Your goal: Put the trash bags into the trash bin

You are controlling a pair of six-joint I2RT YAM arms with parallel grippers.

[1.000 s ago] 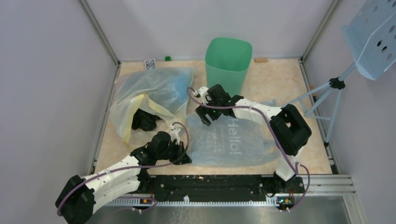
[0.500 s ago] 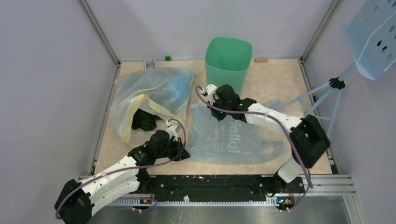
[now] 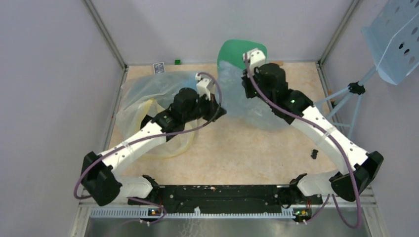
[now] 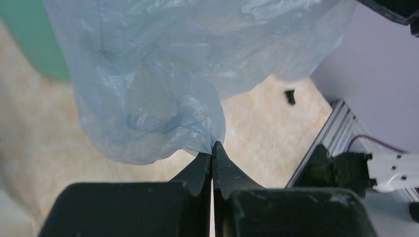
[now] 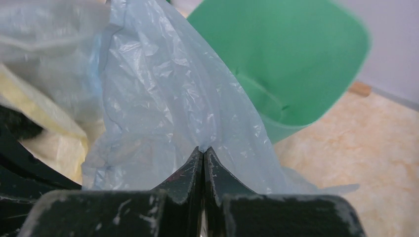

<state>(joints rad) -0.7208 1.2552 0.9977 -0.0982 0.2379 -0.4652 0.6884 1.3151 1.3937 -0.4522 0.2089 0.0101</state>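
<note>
- Across the counter (image 3: 237, 158), the job looks less than half done: one bag is up and at the bin, but none of it is inside.
- Left of centre, the clear bag (image 3: 141, 91) lies slumped under the left arm. It goes in the bin too, and I cannot tell whether more blue plastic sits inside it.
- At the far edge, the bin (image 3: 231, 49) stands upright with its mouth open. The right wrist view shows only bare green inside.
- Just in front of the bin, the bag (image 3: 249, 101) hangs clear of the counter, held between the two arms. From above, its top edge overlaps the bin's near rim, but I cannot tell whether it touches. The rest of it droops down the bin's front towards the right arm.
- The left fingers (image 4: 200, 170) are pinched tight on a gathered corner of the bag, with no gap between the tips.
- The right fingers (image 5: 190, 173) are likewise closed on a fold of the bag, close to the bin's rim.
- What is left, by my judgement: raise the bag over the rim, feed the loose plastic down inside, then let go with both arms and put the clear bag in too. The drooping part may catch on the outside wall.
- Near the right arm, a small black part (image 3: 314, 154) lies on the counter, apart from everything else.
</note>
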